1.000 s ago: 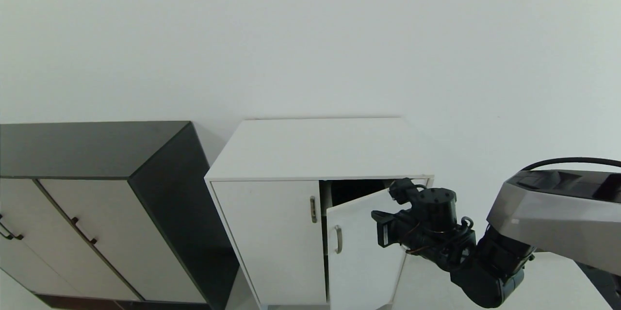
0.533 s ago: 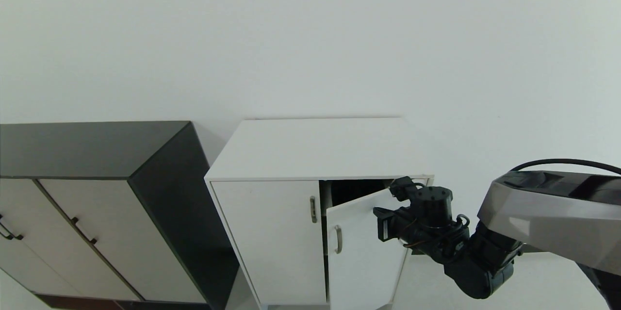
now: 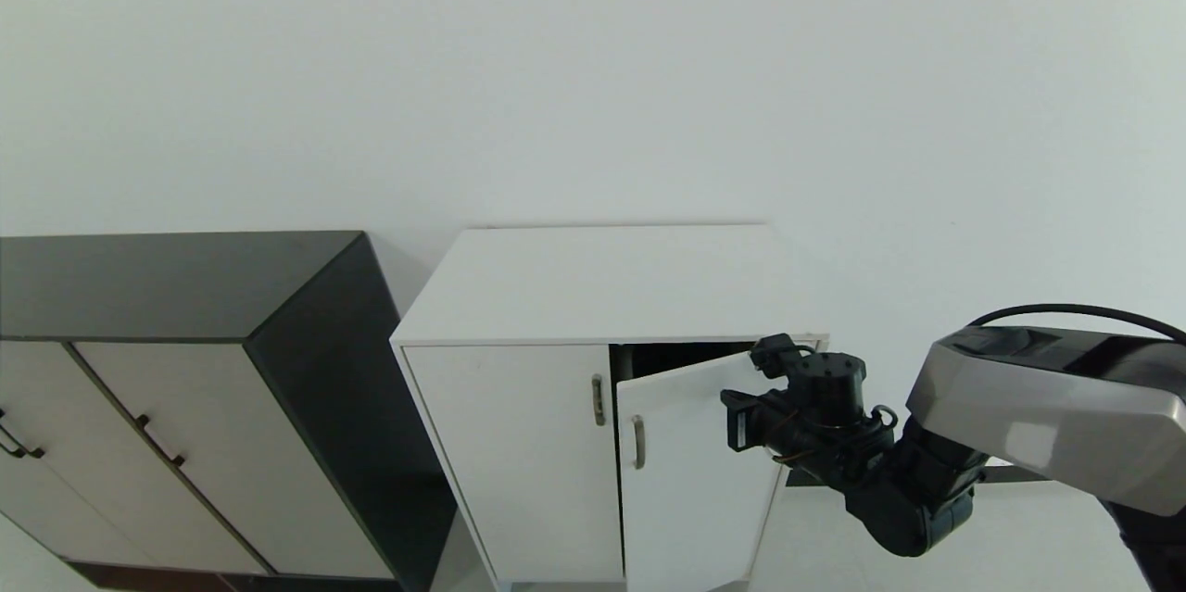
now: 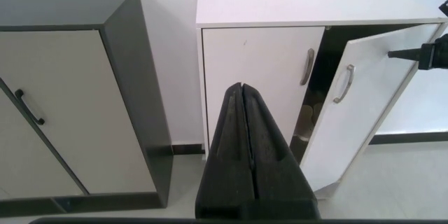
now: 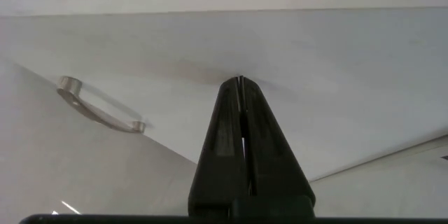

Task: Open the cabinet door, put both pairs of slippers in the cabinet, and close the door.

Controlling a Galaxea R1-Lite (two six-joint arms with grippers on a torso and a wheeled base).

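Note:
The white cabinet (image 3: pixel 602 282) stands against the wall with its left door (image 3: pixel 519 453) closed. Its right door (image 3: pixel 695 472) hangs ajar by a narrow gap, its metal handle (image 3: pixel 637 442) near the free edge. My right gripper (image 3: pixel 725 407) is shut, with its tip against the outer face of that door (image 5: pixel 336 77), beside the handle (image 5: pixel 101 105). My left gripper (image 4: pixel 241 87) is shut on nothing and is held back from the cabinet (image 4: pixel 301 3), facing it. Pale shapes (image 4: pixel 308 115) lie inside the gap; I cannot tell what they are.
A dark-sided cabinet (image 3: pixel 185 282) with cream doors and black handles stands left of the white one, a narrow gap between them. A bare white wall is behind both. Pale floor lies in front, with a dark baseboard (image 4: pixel 409 137) to the right.
The right door has swung further toward shut, its handle moving left and the dark gap narrowing. My right gripper has followed it inward, pressed to its face.

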